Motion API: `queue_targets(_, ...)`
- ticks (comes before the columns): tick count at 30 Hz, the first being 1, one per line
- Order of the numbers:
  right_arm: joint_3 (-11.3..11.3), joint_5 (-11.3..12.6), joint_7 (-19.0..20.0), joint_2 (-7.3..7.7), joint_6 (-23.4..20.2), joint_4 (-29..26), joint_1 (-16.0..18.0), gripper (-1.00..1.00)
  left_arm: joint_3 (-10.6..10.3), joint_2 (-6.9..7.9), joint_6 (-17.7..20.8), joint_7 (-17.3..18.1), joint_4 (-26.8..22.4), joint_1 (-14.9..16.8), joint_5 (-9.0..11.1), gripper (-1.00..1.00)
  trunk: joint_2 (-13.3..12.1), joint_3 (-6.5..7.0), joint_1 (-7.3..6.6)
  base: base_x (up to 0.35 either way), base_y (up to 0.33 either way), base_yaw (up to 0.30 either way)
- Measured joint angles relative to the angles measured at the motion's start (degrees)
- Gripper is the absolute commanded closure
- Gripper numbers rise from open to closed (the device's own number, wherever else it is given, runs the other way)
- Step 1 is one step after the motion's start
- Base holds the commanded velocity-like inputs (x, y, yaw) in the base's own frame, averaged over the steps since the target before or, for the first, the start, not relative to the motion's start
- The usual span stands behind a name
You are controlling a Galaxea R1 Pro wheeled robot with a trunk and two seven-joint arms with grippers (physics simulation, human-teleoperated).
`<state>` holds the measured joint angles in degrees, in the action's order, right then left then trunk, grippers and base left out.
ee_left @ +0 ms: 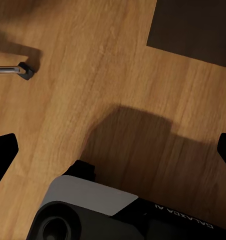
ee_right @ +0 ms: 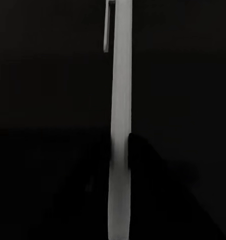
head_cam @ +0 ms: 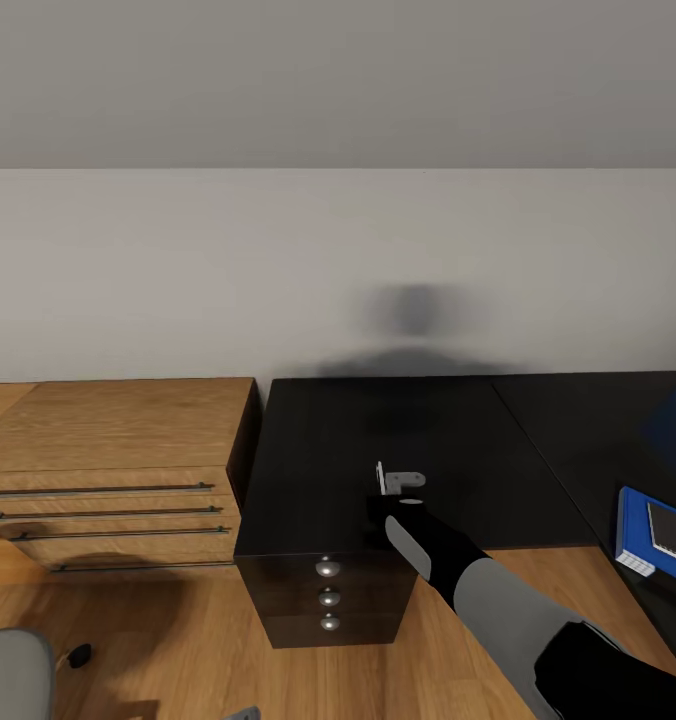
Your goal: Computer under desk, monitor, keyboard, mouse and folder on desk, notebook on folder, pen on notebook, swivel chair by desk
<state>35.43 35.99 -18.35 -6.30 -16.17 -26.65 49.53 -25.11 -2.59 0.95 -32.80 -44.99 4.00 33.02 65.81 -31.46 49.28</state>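
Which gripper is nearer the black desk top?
Right. The right gripper sits over the black desk, holding a grey pen. The left gripper hangs over bare wood floor, with the desk's dark corner off ahead of it.

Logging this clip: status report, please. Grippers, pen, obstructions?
Right gripper shut on white pen, over black desk. Left gripper open above wood floor. Blue folder at desk's right edge. Nothing blocking.
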Motion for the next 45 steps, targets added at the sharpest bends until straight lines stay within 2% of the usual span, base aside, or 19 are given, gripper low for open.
queue_targets(3,0.0,0.0,-0.1,0.00,0.0,0.0,0.0,1.00,0.0,0.00,0.0,0.0,0.0,0.0,0.0,-1.00,0.0,0.00,0.00,0.000,0.000,0.000)
queue_targets(7,-0.1,0.9,0.0,0.07,-0.2,-0.2,-0.1,1.00,-0.1,0.00,-0.1,0.0,0.0,0.0,0.0,-1.00,-1.6,0.70,-0.87,0.000,0.000,0.000)
queue_targets(11,-1.1,0.8,-0.3,1.31,-0.4,-5.4,-0.1,1.00,-0.1,0.00,0.0,0.0,0.0,0.0,0.0,-1.00,-3.2,1.42,-1.75,0.000,0.000,0.000)
queue_targets(13,-1.6,1.4,-0.5,3.58,-2.1,-9.8,-0.2,1.00,-0.1,0.00,-0.1,-0.1,0.0,0.0,-0.1,-1.00,-4.0,1.78,-2.19,0.000,0.000,0.000)
queue_targets(14,-1.8,2.9,-0.5,5.05,-4.0,-12.3,-0.2,1.00,-0.1,0.00,-0.1,-0.1,0.0,0.0,-0.1,-1.00,-4.4,1.96,-2.41,0.000,0.000,0.000)
queue_targets(16,-2.1,8.2,-0.6,8.66,-7.4,-17.7,-0.7,1.00,-0.1,0.00,-0.1,-0.1,0.0,0.0,-0.1,-1.00,-5.2,2.32,-2.85,0.000,0.000,0.000)
queue_targets(17,-2.0,9.9,-0.7,9.84,-8.0,-19.1,-0.9,1.00,-0.1,0.00,-0.1,-0.1,0.0,0.0,-0.1,-1.00,-5.6,2.50,-3.07,0.000,0.000,0.000)
queue_targets(18,-2.0,12.7,-1.0,12.06,-8.8,-21.7,-1.3,1.00,-0.1,0.00,-0.1,-0.2,0.0,0.0,-0.1,-1.00,-6.0,2.68,-3.29,0.000,0.000,0.000)
queue_targets(19,-2.0,14.1,-1.3,13.23,-9.1,-23.0,-1.5,1.00,-0.1,0.00,-0.1,-0.2,0.0,0.0,-0.1,-1.00,-6.4,2.86,-3.50,0.000,0.000,0.000)
queue_targets(21,-2.0,18.6,-2.9,17.27,-10.1,-27.4,-2.0,1.00,-0.1,0.01,-0.1,-0.1,0.0,0.0,-0.1,-1.00,-7.2,3.22,-3.94,-0.049,-0.020,0.000)
queue_targets(23,-2.0,20.3,-4.0,18.92,-10.4,-29.1,-2.2,1.00,-0.1,0.00,0.0,-0.1,0.0,0.0,-0.1,-1.00,-8.0,3.58,-4.37,-0.183,-0.122,0.000)
queue_targets(27,-2.1,21.2,-4.7,19.89,-10.6,-30.1,-2.4,1.00,-0.2,0.00,0.0,-0.2,0.0,0.0,-0.1,-1.00,-9.6,4.30,-5.24,-0.235,-0.178,0.000)
queue_targets(36,-2.3,21.4,-5.0,20.22,-10.6,-31.1,-2.4,1.00,-0.3,0.01,0.1,-0.1,0.2,0.0,0.1,-1.00,-13.2,5.92,-7.21,-0.259,-0.206,-0.013)
queue_targets(38,-2.7,21.5,-7.2,20.23,-10.5,-31.2,-2.4,1.00,-0.3,0.00,0.3,0.0,0.5,0.0,0.2,-1.00,-13.7,6.10,-7.45,-0.133,-0.107,-0.162)
queue_targets(40,-3.5,21.5,-9.0,20.26,-10.5,-31.3,-2.4,1.00,-0.2,0.00,0.4,0.1,1.1,0.0,0.3,-1.00,-13.7,6.10,-7.46,-0.057,-0.046,-0.232)
queue_targets(42,-5.9,21.4,-11.2,21.07,-10.5,-31.3,-2.4,1.00,-0.2,-0.05,0.4,0.0,2.2,0.0,0.2,-1.00,-13.7,6.10,-7.47,-0.016,-0.013,-0.274)
queue_targets(45,-6.7,21.5,-11.8,22.11,-10.4,-31.3,-2.4,1.00,-0.3,-0.08,0.4,0.0,2.4,0.0,0.1,-1.00,-13.7,6.10,-7.47,-0.007,-0.006,-0.284)
